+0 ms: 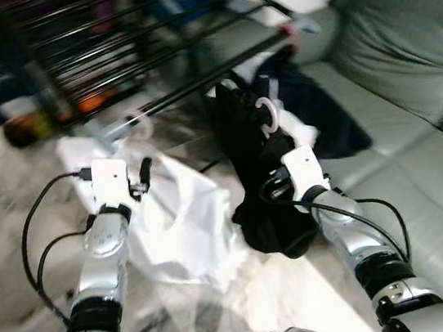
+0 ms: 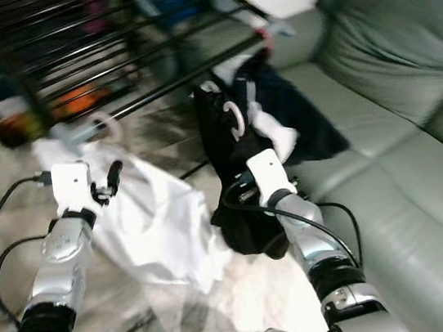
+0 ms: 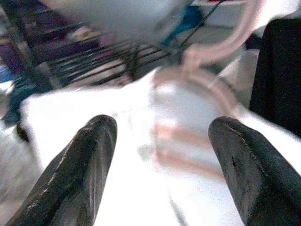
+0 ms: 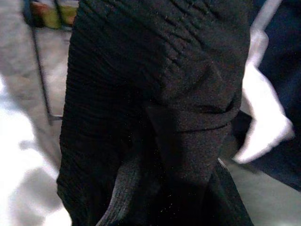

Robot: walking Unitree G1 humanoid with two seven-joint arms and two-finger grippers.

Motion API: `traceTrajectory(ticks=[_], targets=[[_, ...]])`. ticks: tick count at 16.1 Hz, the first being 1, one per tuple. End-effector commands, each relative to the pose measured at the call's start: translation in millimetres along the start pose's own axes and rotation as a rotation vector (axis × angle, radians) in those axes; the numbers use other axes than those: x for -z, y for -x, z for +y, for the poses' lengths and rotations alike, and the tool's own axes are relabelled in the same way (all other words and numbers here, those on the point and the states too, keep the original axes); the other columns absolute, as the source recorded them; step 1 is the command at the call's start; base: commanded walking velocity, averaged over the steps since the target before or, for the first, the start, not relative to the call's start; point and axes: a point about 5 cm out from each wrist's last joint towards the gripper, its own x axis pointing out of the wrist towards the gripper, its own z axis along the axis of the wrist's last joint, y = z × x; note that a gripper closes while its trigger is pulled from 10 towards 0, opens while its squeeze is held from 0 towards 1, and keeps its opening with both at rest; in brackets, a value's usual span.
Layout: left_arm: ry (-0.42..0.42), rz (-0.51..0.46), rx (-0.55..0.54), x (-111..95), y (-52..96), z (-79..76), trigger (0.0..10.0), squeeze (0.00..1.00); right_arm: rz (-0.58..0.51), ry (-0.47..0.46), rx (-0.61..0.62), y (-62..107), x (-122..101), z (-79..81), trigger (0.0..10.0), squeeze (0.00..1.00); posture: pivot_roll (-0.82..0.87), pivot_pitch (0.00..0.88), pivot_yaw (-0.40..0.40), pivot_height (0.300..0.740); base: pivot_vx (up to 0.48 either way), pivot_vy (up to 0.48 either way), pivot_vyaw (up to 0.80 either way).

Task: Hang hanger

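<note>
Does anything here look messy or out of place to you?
Yes. A dark garment lies heaped on the green sofa instead of hanging on the black rack. The black garment at the right gripper sags bunched toward the floor.

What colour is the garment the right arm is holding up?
Black garment, ribbed knit, shown best in the right wrist view; right gripper holds it.

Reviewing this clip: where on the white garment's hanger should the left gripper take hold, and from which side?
Probably the pink hook's neck, just above the white garment. The hanger hook already sits by the rack's front rail, with cloth draping below. The left gripper, open, could come from the robot's side, below the rail.
</note>
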Motion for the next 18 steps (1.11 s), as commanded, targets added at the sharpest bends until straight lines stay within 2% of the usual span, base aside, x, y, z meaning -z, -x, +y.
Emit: traceTrajectory(ticks=[1,6,9,14,16,18], targets=[[-0.017,-0.009,-0.016,-1,0.5,4.2,10.0,0.0,-0.043,0.0,0.005,-1.8,-8,-0.2,10.0,0.0,-0.02,0.045,-0.001,0.74,0.0,0.0,0.8],[-0.025,-0.015,-0.027,-2,0.9,6.1,10.0,0.0,-0.065,0.002,0.039,-3.7,-12,-2.0,10.0,0.0,-0.01,0.039,-0.004,0.74,0.0,0.0,0.8],[-0.045,-0.02,-0.017,-3,1.7,7.5,10.0,0.0,-0.079,-0.031,0.191,-4.5,-15,-22.2,10.0,0.0,-0.01,0.041,0.004,0.74,0.0,0.0,0.27],[-0.044,-0.025,-0.015,-5,4.3,11.6,10.0,0.0,-0.049,-0.038,0.244,-7.9,-19,-43.8,10.0,0.0,0.01,0.067,0.011,0.74,0.0,0.0,0.0],[-0.049,-0.029,-0.005,-7,7.2,15.7,10.0,0.0,-0.061,-0.034,0.256,-8.0,-22,-50.5,10.0,0.0,0.02,0.079,0.016,0.74,0.0,0.0,0.69],[-0.053,-0.032,-0.012,-8,8.8,18.0,10.0,0.0,-0.063,-0.046,0.26,-6.9,-20,-49.4,10.0,0.0,0.02,0.079,0.017,0.74,0.0,0.0,0.8]])
